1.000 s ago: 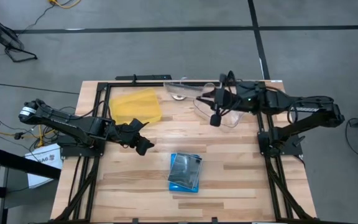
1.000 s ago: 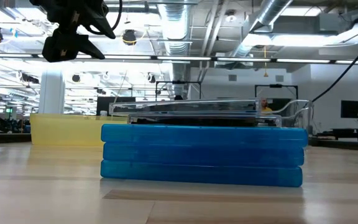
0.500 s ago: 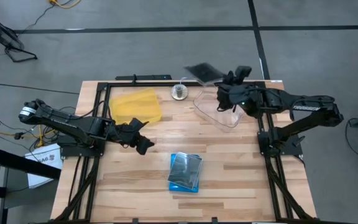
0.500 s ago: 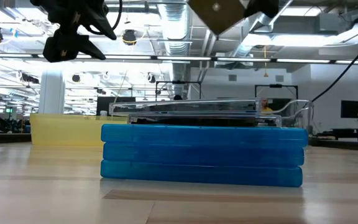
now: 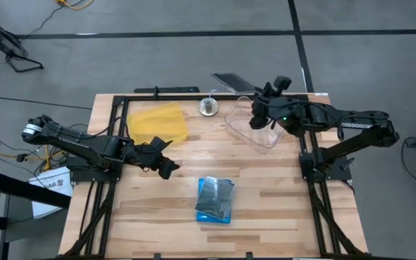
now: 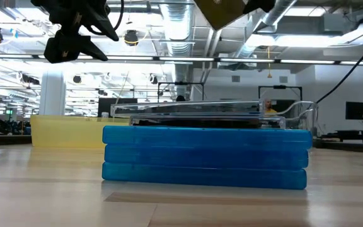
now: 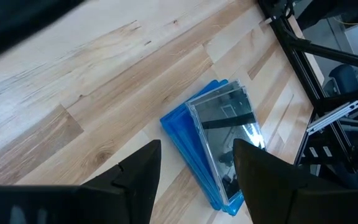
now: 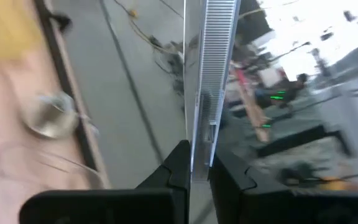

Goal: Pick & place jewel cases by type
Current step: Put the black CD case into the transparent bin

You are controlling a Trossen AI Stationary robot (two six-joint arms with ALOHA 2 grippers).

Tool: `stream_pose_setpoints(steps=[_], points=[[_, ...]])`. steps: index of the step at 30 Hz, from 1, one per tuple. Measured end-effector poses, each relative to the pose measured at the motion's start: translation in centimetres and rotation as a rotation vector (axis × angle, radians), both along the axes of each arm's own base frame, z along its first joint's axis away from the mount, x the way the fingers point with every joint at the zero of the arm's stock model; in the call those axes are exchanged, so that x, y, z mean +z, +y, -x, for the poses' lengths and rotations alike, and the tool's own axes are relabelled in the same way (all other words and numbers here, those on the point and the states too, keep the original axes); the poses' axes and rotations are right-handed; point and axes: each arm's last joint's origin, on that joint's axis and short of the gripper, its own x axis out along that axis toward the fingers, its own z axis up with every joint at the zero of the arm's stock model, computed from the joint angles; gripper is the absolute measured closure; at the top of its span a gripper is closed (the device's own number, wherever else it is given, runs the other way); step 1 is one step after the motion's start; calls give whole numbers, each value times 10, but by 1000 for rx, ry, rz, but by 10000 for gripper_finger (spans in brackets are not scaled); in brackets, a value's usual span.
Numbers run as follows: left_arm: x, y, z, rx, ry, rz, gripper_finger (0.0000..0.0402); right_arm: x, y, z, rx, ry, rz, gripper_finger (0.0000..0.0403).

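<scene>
A stack of jewel cases [image 5: 215, 200] lies flat on the wooden table near its middle front: blue ones [image 6: 207, 154] under a clear one with a black inside [image 6: 194, 112]. My right gripper [image 5: 255, 100] is above the clear tub [image 5: 255, 131] at the far right, shut on another clear-and-black jewel case [image 5: 231, 81] that sticks out past the table's far edge. My left gripper [image 5: 163, 163] hangs open over the left half of the table, with nothing between its fingers [image 7: 138, 180]. It faces the stack [image 7: 219, 149]. My right gripper pinches the clear-and-black jewel case between its two fingers [image 8: 180, 163], across its thin edge [image 8: 199, 146]. The fingers come roughly level from the table's right. The case [image 6: 222, 11] is lifted clear, tipped up on edge, and reaches away beyond the fingers toward the far side.
A flat yellow tray [image 5: 157, 123] lies at the far left of the table. A small round metallic thing [image 5: 208, 107] sits between it and the tub. A black frame [image 5: 165, 92] runs along the table's edges. Bare wood lies around the stack.
My right gripper has turned at the wrist and rolled, staying over the tub. The case it holds has swung from over the table's far middle, still tipped on edge, and now sticks out past the far edge, a little higher.
</scene>
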Motion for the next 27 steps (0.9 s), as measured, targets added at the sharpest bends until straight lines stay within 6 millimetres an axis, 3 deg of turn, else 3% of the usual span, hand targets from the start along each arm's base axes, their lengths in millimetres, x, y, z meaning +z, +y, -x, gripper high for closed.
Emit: stream_pose_setpoints(steps=[12,21,27], points=[[0,0,0,4,-1,-4,209,-2,-9,-9,184,-477,-734,376],[0,1,0,36,-7,-28,209,28,-11,-19,511,-806,-1171,375],[0,2,0,67,-12,-52,209,45,-10,-19,676,-925,-1320,375]])
